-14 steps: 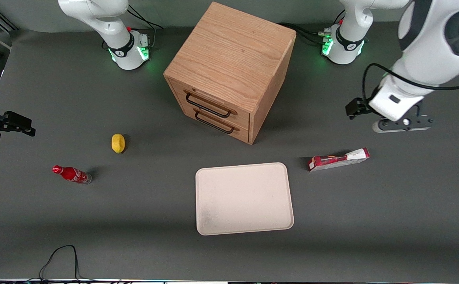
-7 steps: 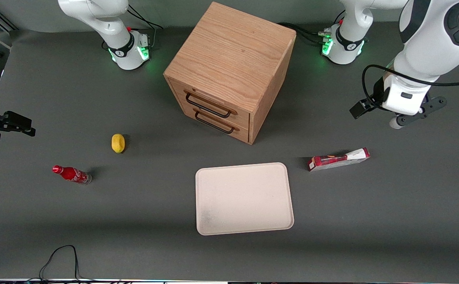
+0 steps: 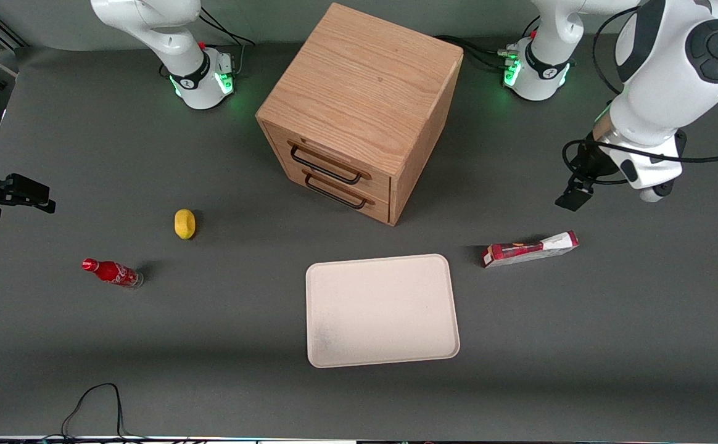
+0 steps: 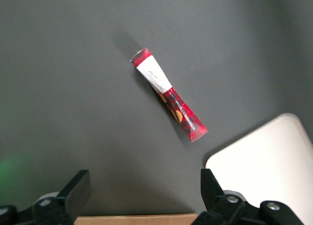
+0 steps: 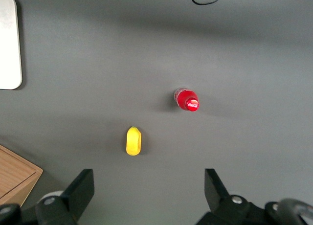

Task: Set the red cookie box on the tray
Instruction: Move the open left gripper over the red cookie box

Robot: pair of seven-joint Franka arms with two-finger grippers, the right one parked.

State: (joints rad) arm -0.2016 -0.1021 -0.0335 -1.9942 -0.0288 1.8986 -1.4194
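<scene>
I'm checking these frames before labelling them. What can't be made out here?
- Gripper, open above the table: body cut off by the left wrist view's edge; the arm partly hides it in the front view.
- Red cookie box: print too small to read.
- Tray: mostly outside the wrist view.
- Cabinet: drawer contents hidden by the closed fronts.

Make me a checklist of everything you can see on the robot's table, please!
Surface: dark grey table, flat and matte.
Job's things: red cookie box lies flat on the table beside the tray, not touching it; the tray holds nothing.
Clutter: wooden cabinet with both drawers shut; yellow lemon; small red soda bottle standing toward the parked arm's end.
Grippers: gripper open, holding nothing, up in the air above the table, farther from the front camera than the cookie box.
Cables: black cable looping at the table's near edge.
Surroundings: green lights on both arm bases.
</scene>
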